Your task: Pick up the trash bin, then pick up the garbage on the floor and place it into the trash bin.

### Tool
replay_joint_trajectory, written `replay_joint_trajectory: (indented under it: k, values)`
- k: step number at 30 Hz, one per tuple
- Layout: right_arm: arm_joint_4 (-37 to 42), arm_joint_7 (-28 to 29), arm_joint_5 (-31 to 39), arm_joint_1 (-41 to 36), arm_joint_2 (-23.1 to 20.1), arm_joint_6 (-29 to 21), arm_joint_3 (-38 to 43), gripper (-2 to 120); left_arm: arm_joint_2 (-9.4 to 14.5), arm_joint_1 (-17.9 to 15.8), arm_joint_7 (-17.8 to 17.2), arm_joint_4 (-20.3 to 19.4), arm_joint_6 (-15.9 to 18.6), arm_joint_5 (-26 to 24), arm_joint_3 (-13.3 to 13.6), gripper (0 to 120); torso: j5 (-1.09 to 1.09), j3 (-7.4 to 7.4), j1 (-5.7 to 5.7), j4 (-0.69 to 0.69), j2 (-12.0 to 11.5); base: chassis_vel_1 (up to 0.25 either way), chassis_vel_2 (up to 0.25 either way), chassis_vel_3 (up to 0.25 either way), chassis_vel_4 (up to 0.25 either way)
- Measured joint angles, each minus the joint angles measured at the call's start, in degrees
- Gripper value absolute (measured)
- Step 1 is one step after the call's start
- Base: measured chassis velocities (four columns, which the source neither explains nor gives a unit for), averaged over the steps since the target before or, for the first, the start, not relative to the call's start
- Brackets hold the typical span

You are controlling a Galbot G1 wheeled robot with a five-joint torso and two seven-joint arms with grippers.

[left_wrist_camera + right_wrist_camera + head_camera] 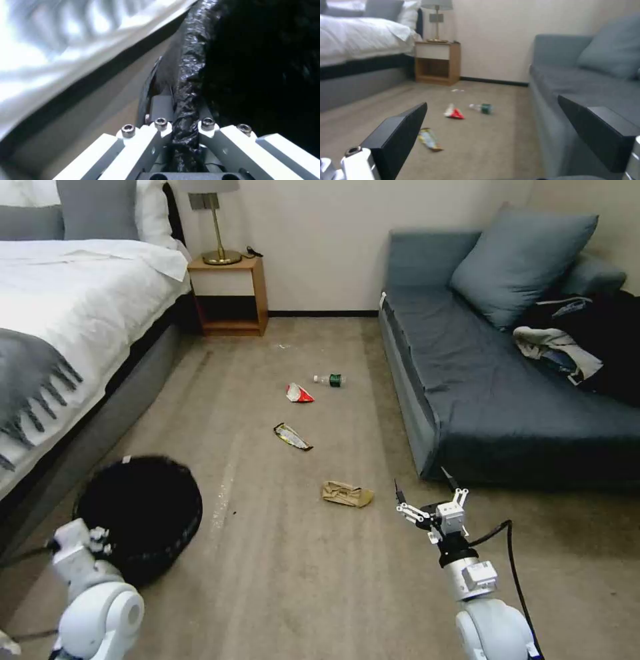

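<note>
Left end effector (181,130) clamped tight on trash bin (143,513) rim; right end effector (430,497) wide open, empty, above carpet.

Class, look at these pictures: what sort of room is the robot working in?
Most likely a bedroom or hotel room: a bed with white bedding, a wooden nightstand carrying a brass lamp, and a blue-grey sofa on carpet.

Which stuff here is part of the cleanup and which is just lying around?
Job: trash bin, paper bag, snack wrapper, red-white packet, bottle.
Lying about: clothes on sofa, lamp, nightstand, bed.
</note>
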Motion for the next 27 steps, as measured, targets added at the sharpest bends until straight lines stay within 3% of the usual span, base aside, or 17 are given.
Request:
replay_joint_trajectory:
  k: [1, 2, 4, 5, 10, 12, 13, 16, 20, 27]
  values:
    - [0.0, -0.4, 1.6, 0.0, -0.3, -0.1, -0.1, 100, 0.7, -0.4, 3.0, 0.7, -0.1, 0.6, -0.2, 3, 0.0, 0.0, 0.0, 0.0, 0.0, 0.0, 0.0, 0.0, 0.0]
    - [0.0, -0.4, 1.6, 0.0, -0.3, -0.1, -0.1, 100, 0.7, -0.4, 3.0, 0.7, -0.1, 0.6, -0.2, 3, 0.0, 0.0, 0.0, 0.0, 0.0, 0.0, 0.0, 0.0, 0.0]
    - [0.0, -0.5, 4.0, -0.1, -1.2, -0.4, -0.2, 100, 1.9, -1.5, 10.4, 1.9, 0.3, 0.6, -1.0, 3, 0.01, 0.0, 0.0, 0.0, 0.0, 0.0, 0.0, 0.0, 0.0]
    - [-0.2, 0.3, 4.3, -0.2, -1.6, -0.4, -0.4, 100, 2.2, -2.0, 11.9, 2.4, 0.8, 0.5, -1.0, 3, 0.01, 0.0, 0.0, -0.01, 0.0, 0.0, 0.0, 0.0, 0.0]
    - [-1.0, 3.8, 4.3, -0.2, -2.2, 1.4, -1.4, 100, 1.7, -2.6, 12.2, 2.1, 3.9, -0.4, -1.0, 3, 0.04, 0.0, 0.0, 0.0, 0.0, 0.0, 0.0, 0.0, 0.0]
    - [-1.2, 3.9, 1.2, -0.5, -1.9, 2.5, -1.3, 100, -0.1, -2.0, 9.9, -0.5, 9.0, -1.8, -1.0, 3, 0.01, 0.0, 0.0, 0.0, 0.0, 0.0, 0.0, 0.0, 0.0]
    - [-1.2, 3.9, 1.2, -0.5, -1.9, 2.5, -1.3, 100, -0.1, -2.0, 9.9, -0.5, 9.0, -1.8, -1.0, 3, 0.01, 0.0, 0.0, 0.0, 0.0, 0.0, 0.0, 0.0, 0.0]
    - [-0.9, 3.8, -1.1, -0.9, -1.3, 2.5, -1.6, 100, -2.3, -1.0, 8.0, -3.6, 14.3, -4.0, -1.3, 3, 0.02, 0.0, 0.0, 0.01, 0.0, 0.0, 0.0, 0.0, 0.0]
    - [-0.2, 2.5, -2.2, -1.3, -0.7, 2.5, -1.8, 100, -3.3, -0.1, 6.7, -5.2, 16.0, -4.4, -1.6, 3, 0.02, -0.01, 0.0, 0.0, 0.0, 0.0, 0.0, 0.0, 0.0]
    - [-0.2, 1.0, -2.6, -2.0, -0.5, 3.4, -1.5, 100, -3.4, 1.0, 6.0, -6.2, 16.0, -3.7, -1.7, 3, 0.02, -0.01, 0.0, 0.01, 0.0, 0.0, 0.0, 0.0, 0.0]
